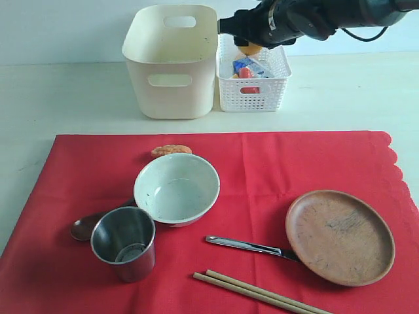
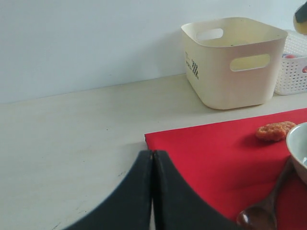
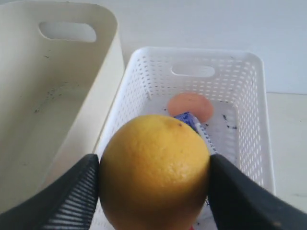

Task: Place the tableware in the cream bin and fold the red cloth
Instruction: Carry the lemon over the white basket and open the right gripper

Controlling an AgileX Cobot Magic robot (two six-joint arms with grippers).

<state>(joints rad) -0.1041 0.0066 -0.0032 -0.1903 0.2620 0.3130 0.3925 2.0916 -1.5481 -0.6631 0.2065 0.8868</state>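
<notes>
The red cloth lies spread flat, its scalloped edge at the right. On it sit the pale bowl, steel cup, dark spoon, silver knife, wooden plate and chopsticks. The cream bin stands behind the cloth with nothing seen inside it. My right gripper is shut on a round orange-yellow fruit, hovering over the white lattice basket. My left gripper is shut and empty, held up near the cloth's far left corner; it is out of the exterior view.
An orange-brown toy food piece lies on the cloth behind the bowl. The lattice basket right of the bin holds a peach-coloured egg and a blue-white carton. Bare pale table surrounds the cloth.
</notes>
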